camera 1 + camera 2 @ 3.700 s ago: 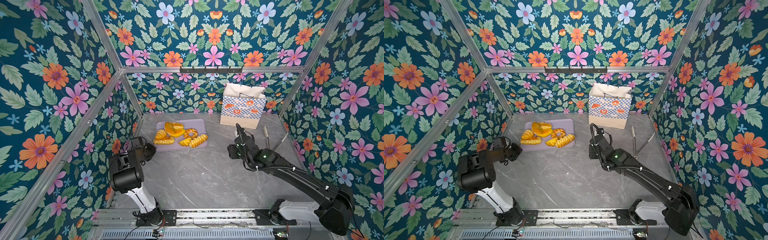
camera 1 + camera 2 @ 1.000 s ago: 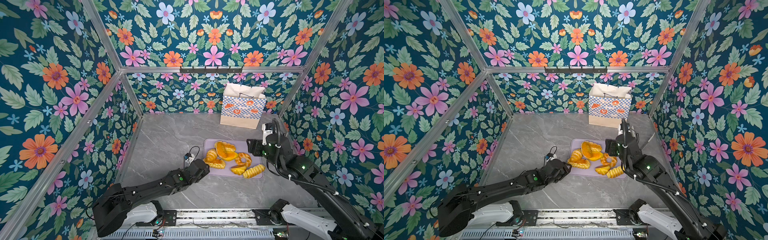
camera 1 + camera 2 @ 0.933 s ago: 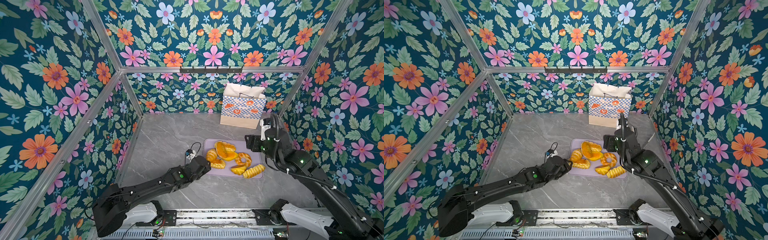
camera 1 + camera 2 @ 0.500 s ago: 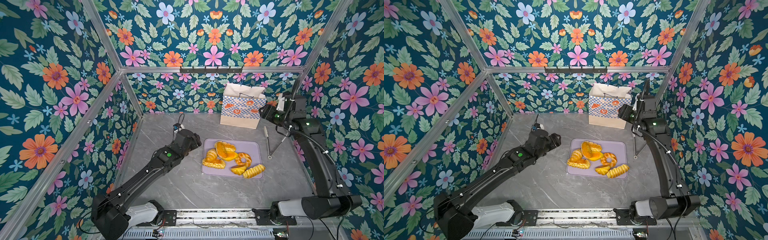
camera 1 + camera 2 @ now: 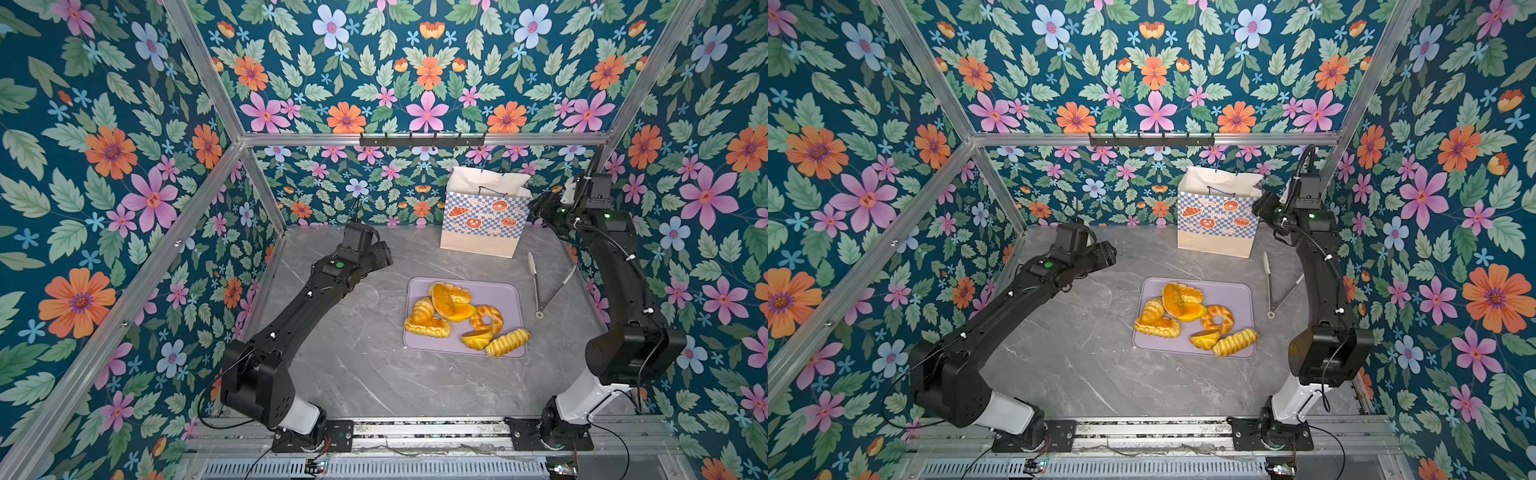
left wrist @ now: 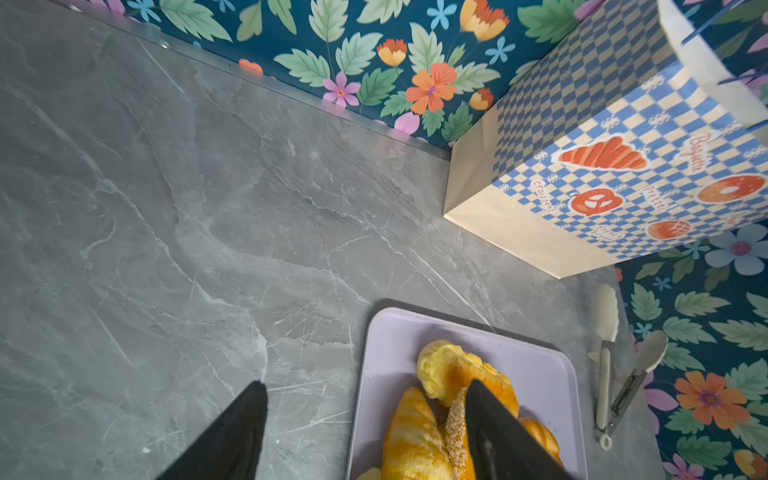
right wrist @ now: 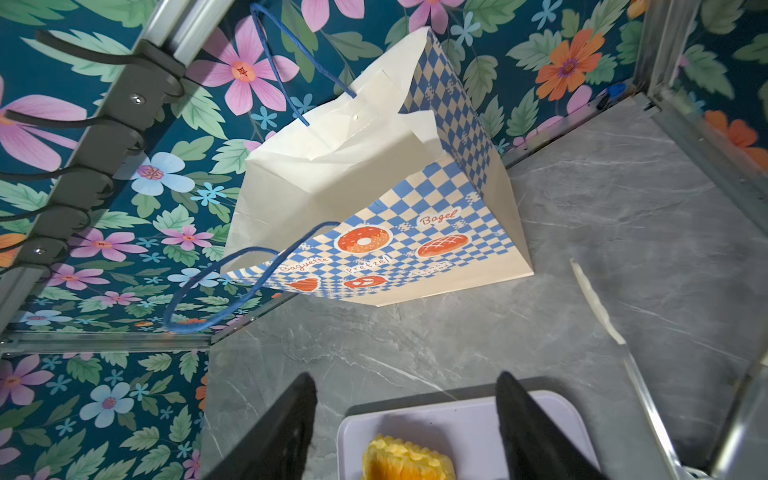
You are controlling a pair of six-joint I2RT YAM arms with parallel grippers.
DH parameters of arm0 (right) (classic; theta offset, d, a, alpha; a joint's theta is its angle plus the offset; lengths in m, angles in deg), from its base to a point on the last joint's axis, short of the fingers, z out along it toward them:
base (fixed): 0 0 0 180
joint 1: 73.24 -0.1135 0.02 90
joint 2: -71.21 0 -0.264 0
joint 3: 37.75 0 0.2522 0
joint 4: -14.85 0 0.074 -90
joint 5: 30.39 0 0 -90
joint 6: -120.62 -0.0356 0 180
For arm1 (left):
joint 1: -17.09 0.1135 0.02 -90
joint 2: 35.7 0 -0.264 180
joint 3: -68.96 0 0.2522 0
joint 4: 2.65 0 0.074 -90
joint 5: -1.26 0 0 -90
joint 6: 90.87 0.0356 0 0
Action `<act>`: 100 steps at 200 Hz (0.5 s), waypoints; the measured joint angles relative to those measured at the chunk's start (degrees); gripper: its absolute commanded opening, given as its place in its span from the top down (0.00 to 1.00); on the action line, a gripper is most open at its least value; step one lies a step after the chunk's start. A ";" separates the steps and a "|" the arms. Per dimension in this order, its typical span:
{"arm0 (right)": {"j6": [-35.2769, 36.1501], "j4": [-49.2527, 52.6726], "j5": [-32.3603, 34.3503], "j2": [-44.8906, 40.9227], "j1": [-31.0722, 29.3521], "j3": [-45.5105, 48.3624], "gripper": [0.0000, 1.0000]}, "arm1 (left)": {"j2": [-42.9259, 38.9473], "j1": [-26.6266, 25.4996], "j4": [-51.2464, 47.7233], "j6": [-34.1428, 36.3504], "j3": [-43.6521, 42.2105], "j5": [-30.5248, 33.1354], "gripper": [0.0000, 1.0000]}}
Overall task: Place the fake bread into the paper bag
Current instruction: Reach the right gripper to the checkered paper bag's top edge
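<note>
Looking over your grey counter (image 5: 353,374), you find the paper bag (image 5: 482,224) upright at upper centre-right in both top views, near the back wall. Below it the fake bread (image 5: 451,303) sits heaped on the lilac tray (image 5: 498,295). Your left pincer (image 6: 365,385) and right pincer (image 7: 406,375) both hang spread apart, holding nothing.

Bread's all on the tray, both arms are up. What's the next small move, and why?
Likely ease the right gripper onto the paper bag's right rim and pinch it, to steady the mouth. Both grippers are open and empty. The right one hangs beside the bag's top, the left gripper is off the table, and all the fake bread lies on the tray.
</note>
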 measured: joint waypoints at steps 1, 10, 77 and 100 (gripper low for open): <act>-0.13 -0.04 -0.07 0.15 -0.02 0.00 0.35 | 0.13 0.04 0.00 0.00 0.04 -0.13 0.26; -1.36 -0.42 -0.70 1.09 -0.26 0.04 0.36 | 1.44 0.68 0.31 0.22 0.59 -1.53 0.27; -13.11 -4.90 4.07 2.64 -5.86 -0.07 0.38 | 2.97 3.32 3.52 0.37 -2.21 -7.52 0.29; -18.71 -6.99 7.08 2.89 -6.51 1.42 0.38 | 0.81 3.87 3.93 0.37 -4.96 -8.31 0.29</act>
